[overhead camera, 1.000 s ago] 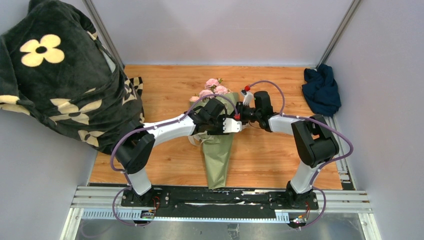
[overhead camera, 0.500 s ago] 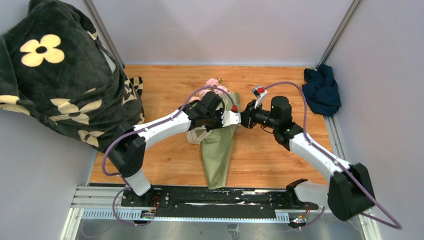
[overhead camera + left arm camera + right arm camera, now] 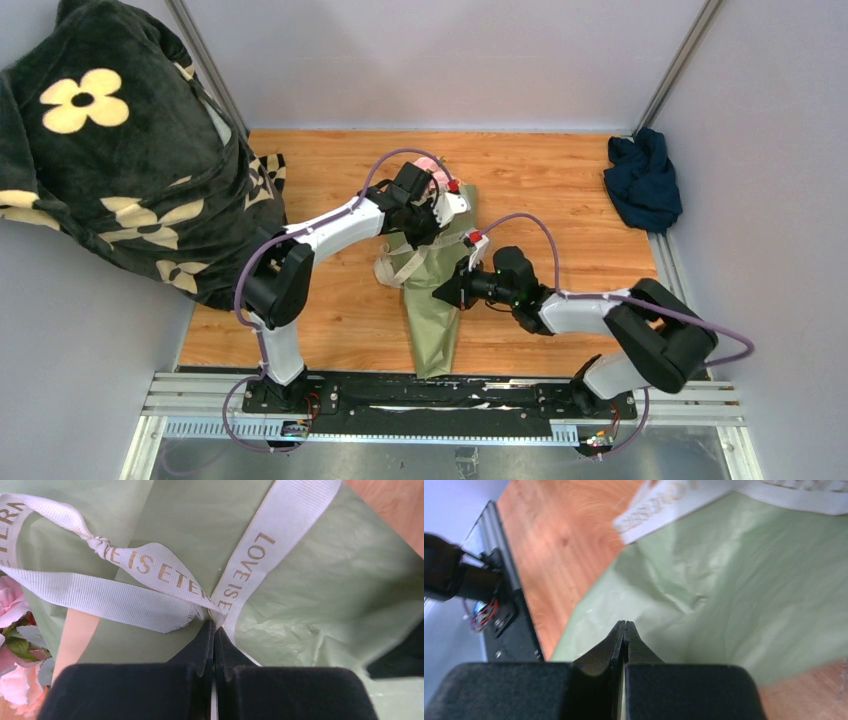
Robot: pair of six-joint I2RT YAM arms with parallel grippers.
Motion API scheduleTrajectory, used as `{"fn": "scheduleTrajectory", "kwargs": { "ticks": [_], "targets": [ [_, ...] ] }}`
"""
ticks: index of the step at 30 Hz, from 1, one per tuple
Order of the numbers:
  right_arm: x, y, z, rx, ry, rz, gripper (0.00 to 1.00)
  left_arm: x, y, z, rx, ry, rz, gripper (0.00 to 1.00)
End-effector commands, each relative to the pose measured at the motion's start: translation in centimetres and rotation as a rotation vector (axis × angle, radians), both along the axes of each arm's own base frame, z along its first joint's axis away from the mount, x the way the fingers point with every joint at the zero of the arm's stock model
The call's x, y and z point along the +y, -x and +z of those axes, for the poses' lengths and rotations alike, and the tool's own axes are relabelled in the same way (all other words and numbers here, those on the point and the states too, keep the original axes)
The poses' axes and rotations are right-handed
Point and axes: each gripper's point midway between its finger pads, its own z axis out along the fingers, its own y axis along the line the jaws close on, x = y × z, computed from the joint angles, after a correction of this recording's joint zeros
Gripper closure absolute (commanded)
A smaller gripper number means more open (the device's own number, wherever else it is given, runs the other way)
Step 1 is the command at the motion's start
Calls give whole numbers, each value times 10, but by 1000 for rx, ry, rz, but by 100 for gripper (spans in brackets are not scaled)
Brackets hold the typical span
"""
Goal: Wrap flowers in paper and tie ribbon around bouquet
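Ribbon [image 3: 150, 565], thin, floppy and likely slippery, lay knotted round the light, easily crushed bouquet [image 3: 432, 300] on the table [image 3: 560, 190], best taken by a loose tail, where the left gripper [image 3: 214, 630] clenched 1 strand; the right gripper [image 3: 624, 627] was pressed shut, seemingly empty, over the paper [image 3: 724, 580].

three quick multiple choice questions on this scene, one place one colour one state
1. Where does the navy cloth lie? A) far right corner of the table B) near left corner C) on the blanket
2. What colour is the ribbon? A) red B) cream with gold lettering C) black
3. How is the left end effector? A) wide open B) out of view C) shut on the ribbon
Answers: 1 A, it lies at the far edge, right side. 2 B, clear in the left wrist view. 3 C, its fingers pinch it.
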Motion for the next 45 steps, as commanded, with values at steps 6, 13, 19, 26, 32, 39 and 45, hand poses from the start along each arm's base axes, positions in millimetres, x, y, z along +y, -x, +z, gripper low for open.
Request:
{"fn": "scheduleTrajectory", "kwargs": {
  "ticks": [6, 13, 19, 26, 32, 39, 45],
  "targets": [
    [-12, -58, -37, 71, 11, -246, 100, 4, 51, 58, 149, 117, -1, 100],
    [-22, -58, -50, 85, 54, -247, 100, 17, 147, 69, 198, 35, -262, 100],
    [-27, -52, -47, 75, 68, -237, 100, 21, 172, 99, 277, 59, -292, 100],
    [-27, -51, -42, 48, 90, -192, 100, 30, 113, 88, 228, 26, -157, 100],
    [-26, -43, -15, -116, 114, -63, 91, 12, 79, 68, 265, 52, -92, 100],
    [-25, -54, -3, -228, 203, 45, 77, 5, 38, 63, 170, 88, 47, 100],
    [-15, -56, -4, -235, 227, 141, 70, 8, 12, 49, 135, 77, 131, 100]
  ]
}}
